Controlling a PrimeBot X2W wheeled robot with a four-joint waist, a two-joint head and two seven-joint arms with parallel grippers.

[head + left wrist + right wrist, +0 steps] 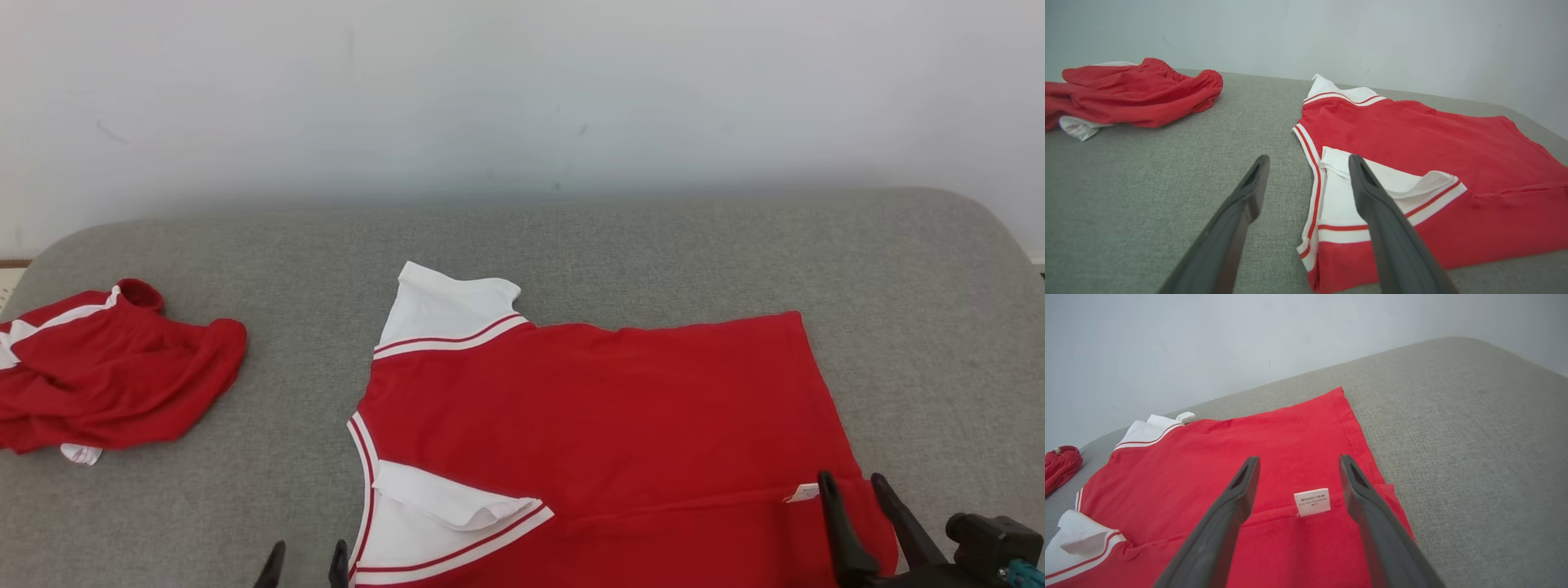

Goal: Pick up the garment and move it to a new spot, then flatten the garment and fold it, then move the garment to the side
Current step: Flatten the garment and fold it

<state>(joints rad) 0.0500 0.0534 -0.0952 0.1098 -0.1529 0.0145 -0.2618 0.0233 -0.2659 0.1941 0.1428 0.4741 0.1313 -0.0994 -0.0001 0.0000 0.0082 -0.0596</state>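
- Far left: a second red garment (114, 367) lies crumpled on the grey worktop (571, 237), well apart from the work. Judged to be outside this step.
- Left pincer (309, 549): fingers spread, gripping nothing, poised at the collar end just beside the striped neckline.
- Centre: the red shirt (604, 408) lies flat, collar end to the left and hem to the right. The near white sleeve (441, 498) is turned in onto the body. A crease runs along the near side towards the care label (802, 492).
- Right pincer (852, 478): fingers spread and empty, straddling the care label at the hem end.
- Assessment: folding is in hand. The near-side fold appears laid; the far side is not yet folded.
- Next move calls for both pincers to reach the far edge, one at the far sleeve (445, 306) and one at the far hem corner (793, 320). They should pinch together and draw it over evenly to avoid skew.
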